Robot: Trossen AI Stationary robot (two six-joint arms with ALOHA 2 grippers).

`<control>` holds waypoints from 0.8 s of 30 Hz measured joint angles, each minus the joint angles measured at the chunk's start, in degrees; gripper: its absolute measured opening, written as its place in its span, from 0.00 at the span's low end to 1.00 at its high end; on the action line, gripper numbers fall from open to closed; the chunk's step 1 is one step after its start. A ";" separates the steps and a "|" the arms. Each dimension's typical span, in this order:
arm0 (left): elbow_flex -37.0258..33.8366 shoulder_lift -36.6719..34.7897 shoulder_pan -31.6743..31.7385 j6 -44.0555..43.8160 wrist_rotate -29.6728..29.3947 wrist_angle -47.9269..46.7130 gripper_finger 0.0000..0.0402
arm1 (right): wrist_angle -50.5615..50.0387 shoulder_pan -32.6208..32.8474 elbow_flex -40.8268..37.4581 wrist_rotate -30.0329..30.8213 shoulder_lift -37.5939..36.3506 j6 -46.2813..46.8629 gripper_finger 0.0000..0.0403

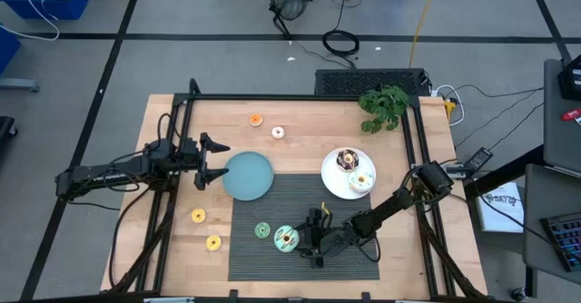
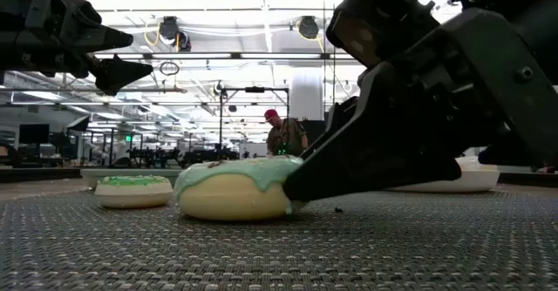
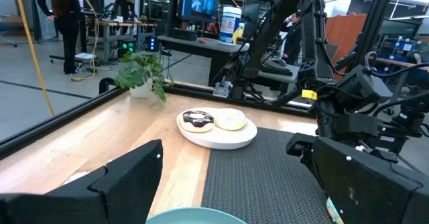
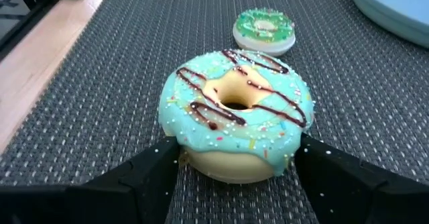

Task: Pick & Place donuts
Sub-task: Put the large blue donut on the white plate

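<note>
A mint-iced donut [image 4: 236, 125] with chocolate drizzle lies flat, hole upward, on the dark woven mat [image 1: 272, 199] in the lower centre of the high view, bracketed by the right gripper [image 1: 315, 238], whose two dark fingers [image 4: 137, 177] stand on either side of the ring and reach its lower edge; being round, the ring shows no long axis, and whether the fingers are already pressing it cannot be told. Just beyond it on the mat, to the left in the high view, a smaller green-iced donut [image 4: 264, 30] also lies flat, apart from the first, with bare mat around both and the mat's lower edge close by. Two yellow donuts [image 1: 198, 216] sit on the bare wooden table [image 1: 172, 239] at lower left, close to the mat's left edge. Farther up, at the frame's centre, the round teal plate [image 1: 249, 175] overlaps the mat's upper left corner, and the left gripper [image 1: 213, 161] hovers just beside its left rim with fingers spread wide, holding nothing. At centre right the white plate [image 1: 338, 183] carries a chocolate-iced donut [image 3: 198, 120] and a pale donut [image 3: 231, 119] side by side. Toward the table's far edge lie an orange donut [image 1: 256, 119] and a white donut [image 1: 278, 131], and a green plant [image 1: 385, 107] fills the upper right corner.
</note>
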 joint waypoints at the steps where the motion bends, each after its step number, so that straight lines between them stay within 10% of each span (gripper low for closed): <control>1: 0.00 0.01 0.02 0.02 0.00 0.00 0.94 | 0.29 0.00 -0.01 0.00 0.00 -0.17 0.66; 24: -0.02 0.00 0.02 0.00 0.00 0.00 0.94 | -7.30 0.13 -0.02 10.11 -9.13 -7.75 0.63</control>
